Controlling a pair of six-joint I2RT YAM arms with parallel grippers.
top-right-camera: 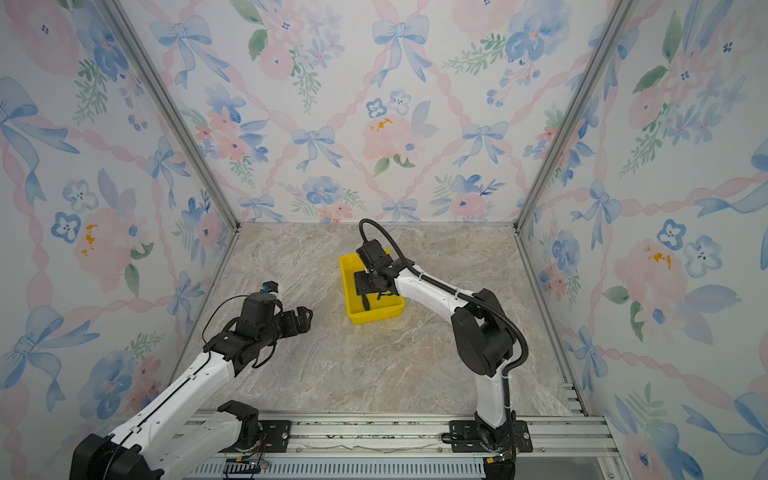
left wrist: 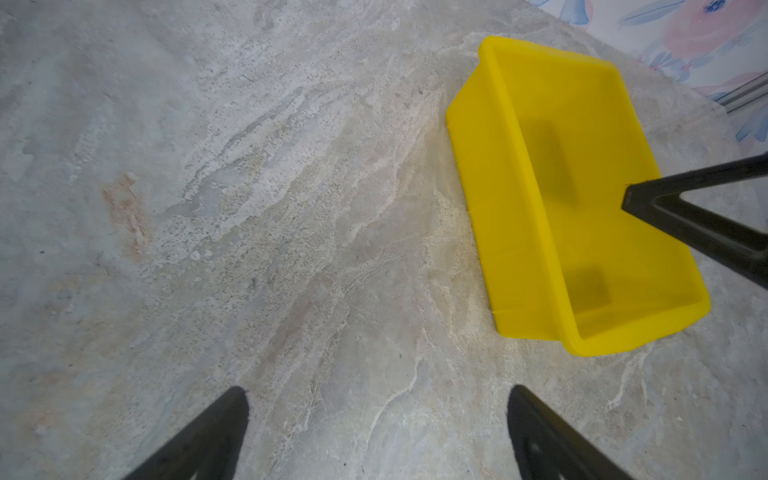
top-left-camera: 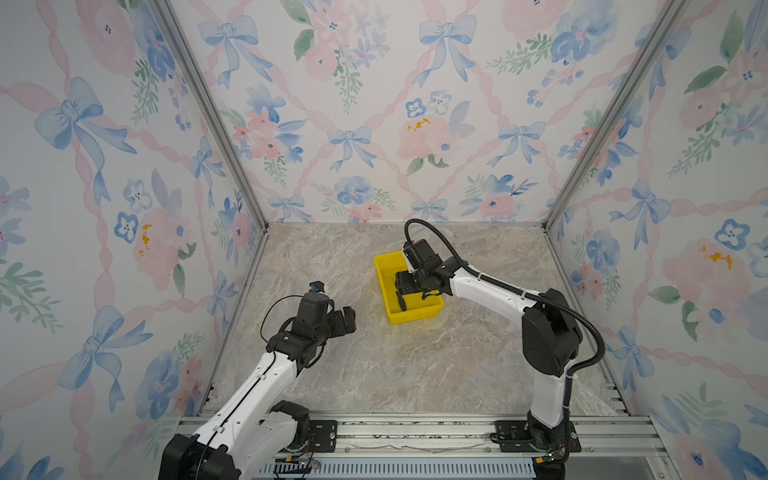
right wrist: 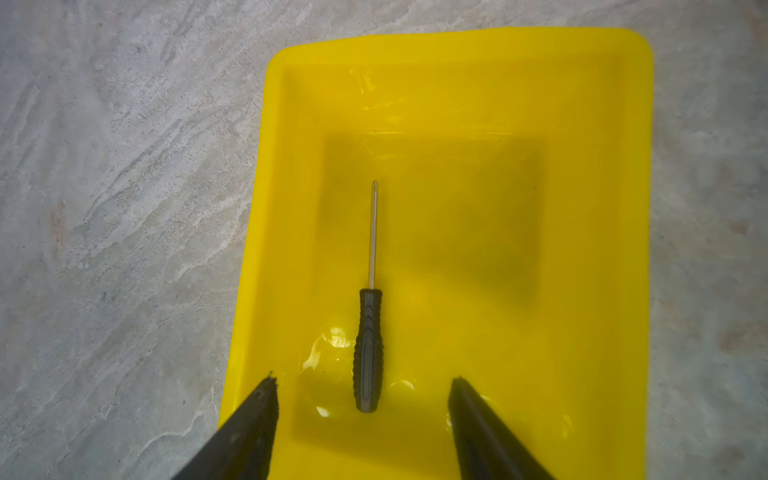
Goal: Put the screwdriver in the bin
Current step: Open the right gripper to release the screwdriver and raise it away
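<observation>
- The right claw [right wrist: 363, 378] hangs over the yellow bin [right wrist: 457, 41], its fingers spread wide, gripping nothing.
- The screwdriver [right wrist: 371, 297] lies flat on the bin floor beneath that claw. Its black handle shows in the gap between the fingertips, touching neither, and its thin shaft points away from the claw.
- The left claw [left wrist: 378, 390] hovers over the bare marbled table [left wrist: 208, 208], fingers apart and empty, with the bin off to one side of it.
</observation>
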